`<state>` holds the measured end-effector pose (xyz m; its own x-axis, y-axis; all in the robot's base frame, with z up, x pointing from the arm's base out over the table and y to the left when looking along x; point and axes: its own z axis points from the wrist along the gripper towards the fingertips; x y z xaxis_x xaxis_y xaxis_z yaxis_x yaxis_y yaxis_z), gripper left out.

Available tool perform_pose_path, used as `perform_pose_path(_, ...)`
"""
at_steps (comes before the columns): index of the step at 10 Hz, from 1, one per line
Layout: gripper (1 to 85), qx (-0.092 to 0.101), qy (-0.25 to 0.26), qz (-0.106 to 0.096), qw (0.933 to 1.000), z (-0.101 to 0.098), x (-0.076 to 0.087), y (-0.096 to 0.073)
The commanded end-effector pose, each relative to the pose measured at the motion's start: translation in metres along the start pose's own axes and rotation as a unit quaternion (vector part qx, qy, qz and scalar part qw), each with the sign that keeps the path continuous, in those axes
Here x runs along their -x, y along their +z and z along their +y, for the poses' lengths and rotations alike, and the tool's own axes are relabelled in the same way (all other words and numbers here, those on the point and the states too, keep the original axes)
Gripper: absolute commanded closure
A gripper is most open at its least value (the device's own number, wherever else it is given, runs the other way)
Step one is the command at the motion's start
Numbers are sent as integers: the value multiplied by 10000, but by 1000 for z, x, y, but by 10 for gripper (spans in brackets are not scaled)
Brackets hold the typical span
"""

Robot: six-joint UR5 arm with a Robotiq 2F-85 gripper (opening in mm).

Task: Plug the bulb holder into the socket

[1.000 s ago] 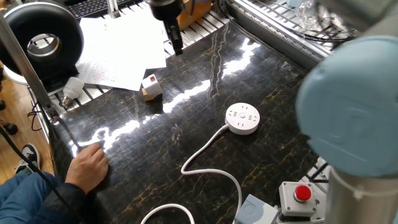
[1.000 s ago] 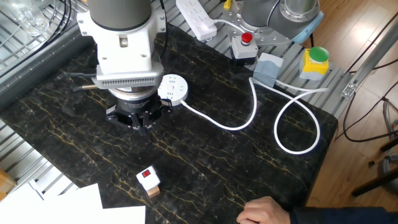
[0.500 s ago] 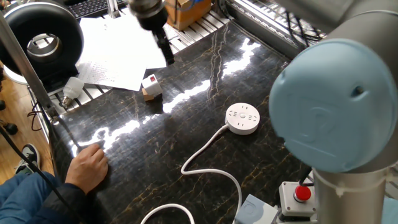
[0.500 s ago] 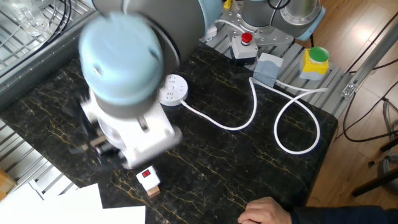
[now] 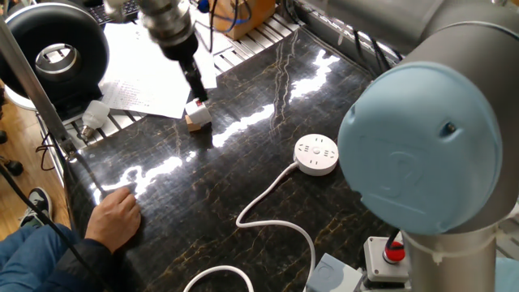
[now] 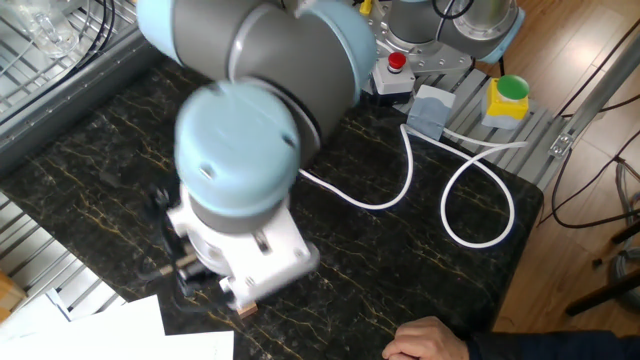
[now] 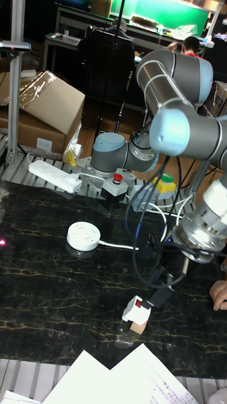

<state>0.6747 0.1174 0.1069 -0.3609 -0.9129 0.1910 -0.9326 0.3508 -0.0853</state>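
Reaching: claw sits at holder, upper left, apparently lining up a grasp.
Grip: holding nothing; whether open, cannot tell.
Perch: holder rests on cube, keeping it raised.
Socket: frame centre, well apart on surface.

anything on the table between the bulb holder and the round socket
No. In one fixed view, only bare dark marble lies between the bulb holder and the socket. The tall fixed view shows the same.

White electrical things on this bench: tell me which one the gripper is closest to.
The small white boxy bulb holder with a red mark, perched on a tan wooden cube. The gripper hangs just above it; the round white socket disc lies farther off.
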Motion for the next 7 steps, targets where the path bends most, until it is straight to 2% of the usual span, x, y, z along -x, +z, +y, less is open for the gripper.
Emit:
perform_pose_path(1,83,-117,1,-177,9998,-1,20,19)
perform_pose_path(3,103,-272,-79,-94,9996,-7,12,28)
perform_pose_path(4,107,-328,-148,-120,9993,-9,11,32)
perform_pose_path(6,103,-259,-179,-85,9995,-5,6,31)
perform_pose_path(7,100,-193,-180,-20,9996,-5,2,21)
